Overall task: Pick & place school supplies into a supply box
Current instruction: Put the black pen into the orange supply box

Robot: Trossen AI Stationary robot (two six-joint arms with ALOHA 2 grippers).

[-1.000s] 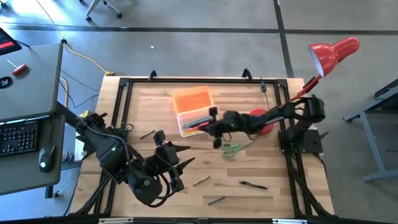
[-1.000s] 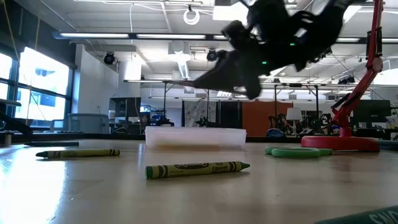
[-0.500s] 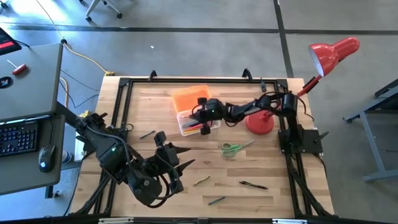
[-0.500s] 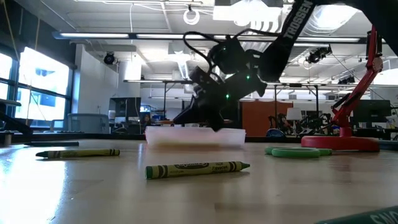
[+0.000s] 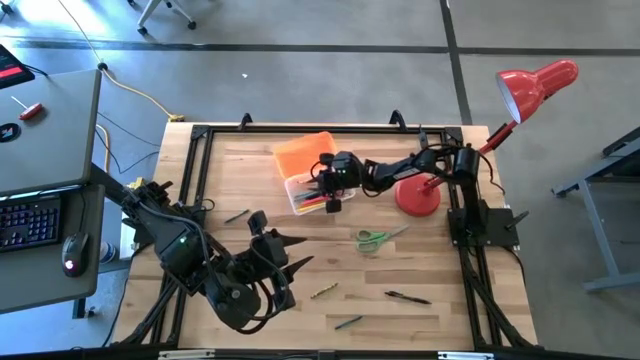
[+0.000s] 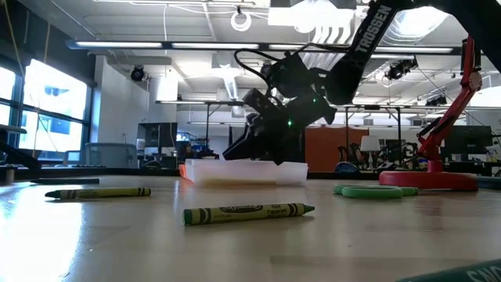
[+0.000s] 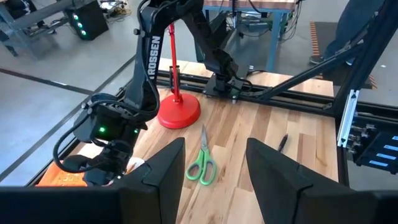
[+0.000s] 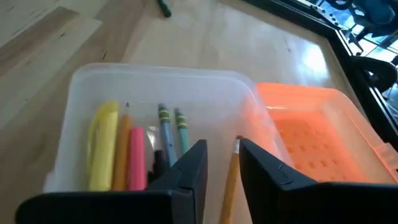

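Note:
The supply box's clear tray (image 5: pixel 303 194) lies open on the table, its orange lid (image 5: pixel 308 158) folded back toward the far edge. In the tray (image 8: pixel 155 78) lie yellow, orange and pink markers and several pencils. My right gripper (image 5: pixel 330 196) hovers over the tray, fingers pointing down into it (image 6: pixel 244 149). It is partly open (image 8: pixel 222 148), with an orange pencil (image 8: pixel 234 163) in the gap, close to one finger. My left gripper (image 5: pixel 295 252) waits open over the near left of the table (image 7: pixel 216 149). Green-handled scissors (image 5: pixel 373 238) lie flat on the table. My right gripper's fingers stand on either side of the orange pencil, whose eraser end (image 8: pixel 238 139) shows just past the fingertips. A gap shows between the pencil and one finger. Whether the other finger (image 8: pixel 255 163) touches it, I cannot tell.
The red lamp's round base (image 5: pixel 418 197) stands right of the box, under my right arm. Loose on the near table are a black pen (image 5: pixel 405 296), a green crayon (image 5: pixel 347 322) and a pencil (image 5: pixel 322 291). Two green crayons (image 6: pixel 249 212) (image 6: pixel 98 193) show in the low view.
My right gripper has moved from above the tray's near right edge toward the table's far left, over the box, and come down until its fingers point into the tray. In the last half second it has only shifted slightly there.

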